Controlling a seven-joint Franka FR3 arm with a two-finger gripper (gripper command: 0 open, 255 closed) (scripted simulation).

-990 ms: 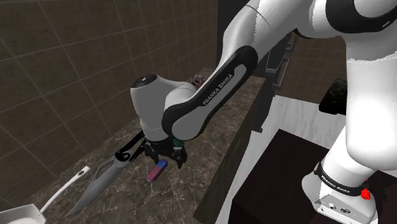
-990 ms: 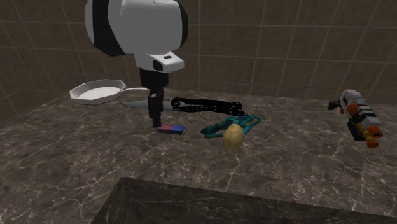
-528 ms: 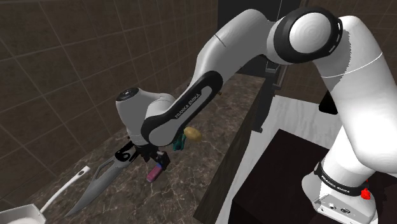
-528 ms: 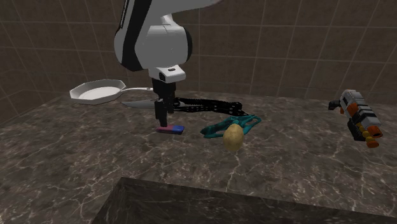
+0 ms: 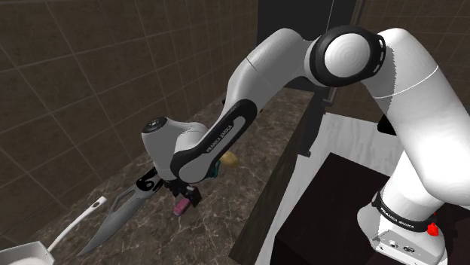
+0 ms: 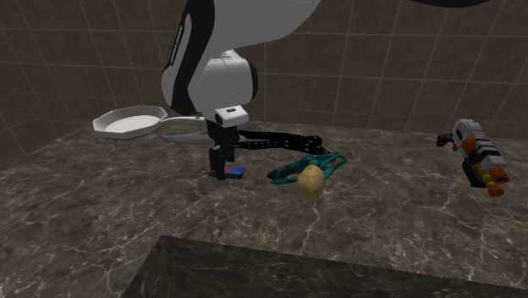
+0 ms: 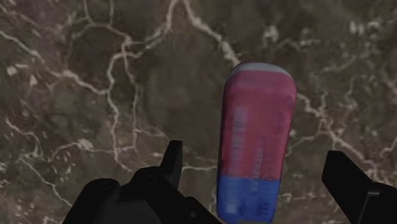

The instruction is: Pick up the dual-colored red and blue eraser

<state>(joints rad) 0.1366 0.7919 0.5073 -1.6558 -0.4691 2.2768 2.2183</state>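
**Asker:** Where is the eraser just now?

**Arm:** The eraser (image 7: 254, 140) lies flat on the dark, veined worktop (image 6: 110, 220), right beneath my hand. Most of it is red, with a short blue end. The blue end lies nearest my palm and the rounded red end points away from me.

**Asker:** And your jaws?

**Arm:** They are spread wide, one on each side of the eraser. Bare worktop shows between each of them and the eraser, so I am touching nothing and holding nothing. In the second exterior view my jaws are lowered close to the worktop, and the eraser's blue end (image 6: 238, 173) sticks out on that view's right.

**Asker:** What else is around?

**Arm:** In the second exterior view a teal-handled tool (image 6: 311, 162) and a yellowish lump (image 6: 310, 181) sit near the eraser on its right, the two touching or nearly so. A long black tool (image 6: 275, 140) lies behind the eraser. A white pan (image 6: 131, 124) rests further back on the left, and a grey and orange toy gun (image 6: 479, 157) lies well apart on the right. In the shoulder view a knife (image 5: 114, 218) lies beside the pink-red eraser (image 5: 181, 205).
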